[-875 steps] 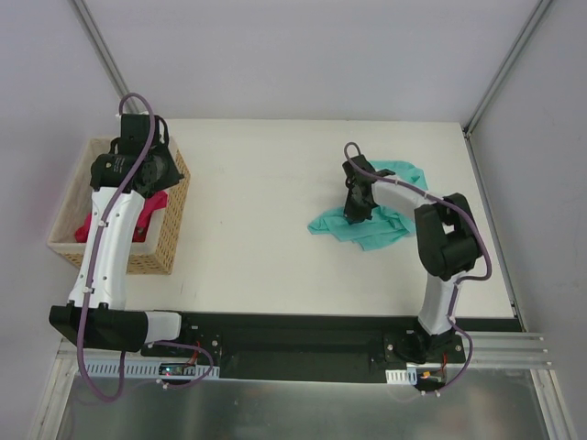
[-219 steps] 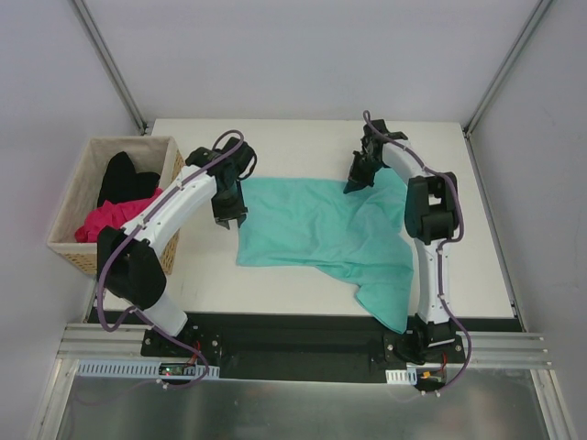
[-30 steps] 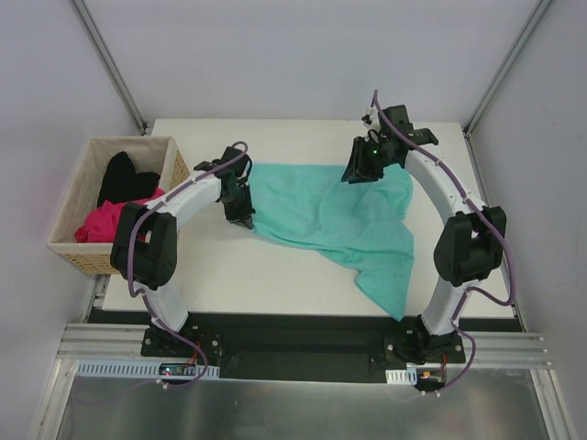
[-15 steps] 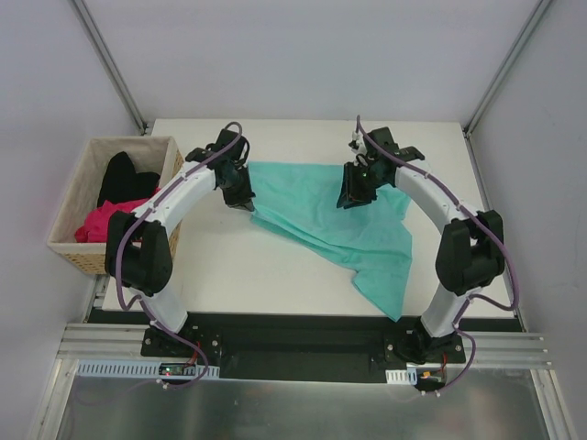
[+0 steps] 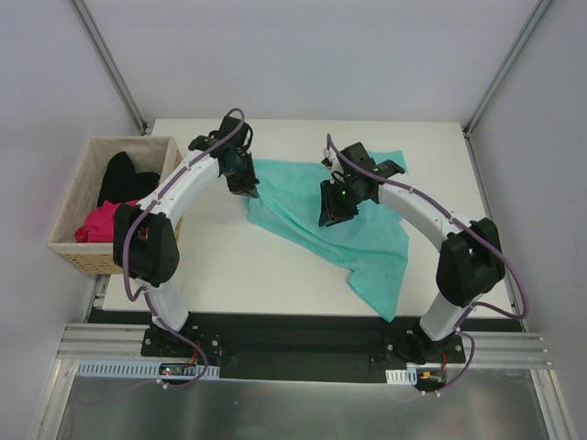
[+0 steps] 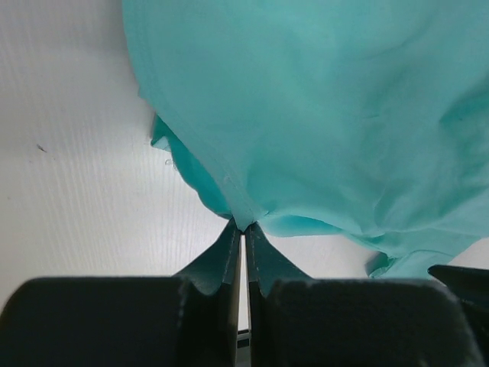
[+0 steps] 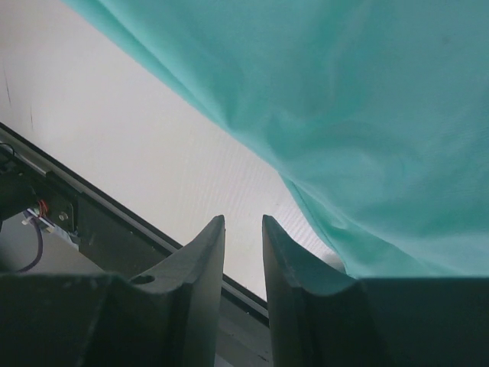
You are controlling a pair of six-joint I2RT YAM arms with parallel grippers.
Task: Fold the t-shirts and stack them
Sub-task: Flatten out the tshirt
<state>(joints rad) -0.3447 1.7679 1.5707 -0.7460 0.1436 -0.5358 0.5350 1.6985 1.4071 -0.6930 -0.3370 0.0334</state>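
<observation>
A teal t-shirt [image 5: 367,229] lies spread and creased across the right half of the white table, one end trailing toward the front edge. My left gripper [image 5: 248,187] is at the shirt's left edge. In the left wrist view its jaws [image 6: 243,226] are shut on a pinch of that teal hem [image 6: 321,115]. My right gripper [image 5: 328,213] hovers over the middle of the shirt. In the right wrist view it [image 7: 243,219] stands open with bare table showing through the gap and teal cloth [image 7: 367,115] off to its right. A pink t-shirt [image 5: 101,222] and a black t-shirt [image 5: 124,176] lie in the basket.
The wicker basket [image 5: 147,259] stands off the table's left edge. A black rail [image 5: 293,330] carrying both arm bases runs along the near edge. Grey walls and slanted frame posts [image 5: 110,64] close in the back and sides.
The right gripper has travelled left and toward the front, from the shirt's far right corner to over its middle. The left gripper has carried the held edge a little farther back.
</observation>
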